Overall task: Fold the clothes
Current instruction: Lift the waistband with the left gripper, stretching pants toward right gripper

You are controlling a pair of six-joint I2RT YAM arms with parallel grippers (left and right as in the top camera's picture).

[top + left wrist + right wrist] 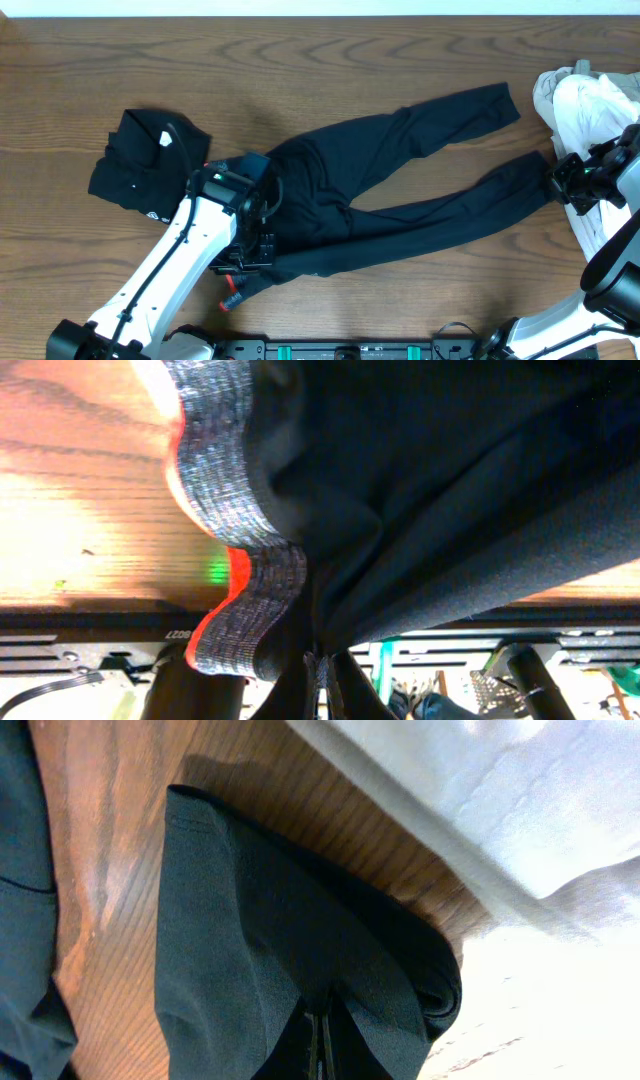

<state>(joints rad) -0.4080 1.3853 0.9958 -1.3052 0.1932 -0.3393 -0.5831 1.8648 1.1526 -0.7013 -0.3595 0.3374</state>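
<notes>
The clothes [400, 175], long black trousers, lie across the table. One leg reaches to the upper right and the other to the right. My left gripper [250, 262] is at the waist end, near the front edge. In the left wrist view it [322, 675] is shut on black fabric just beside the grey waistband [235, 500] with its red-orange edge. My right gripper [556, 180] is at the end of the nearer leg. The right wrist view shows it [318, 1035] shut on that leg's cuff [250, 940], which bunches up around the closed fingers.
A small black folded garment with a white tag [140, 165] lies at the left, beside my left arm. A white heap of cloth [585, 105] sits at the right edge, right behind my right gripper. The table's front edge with a rail [340, 348] runs below.
</notes>
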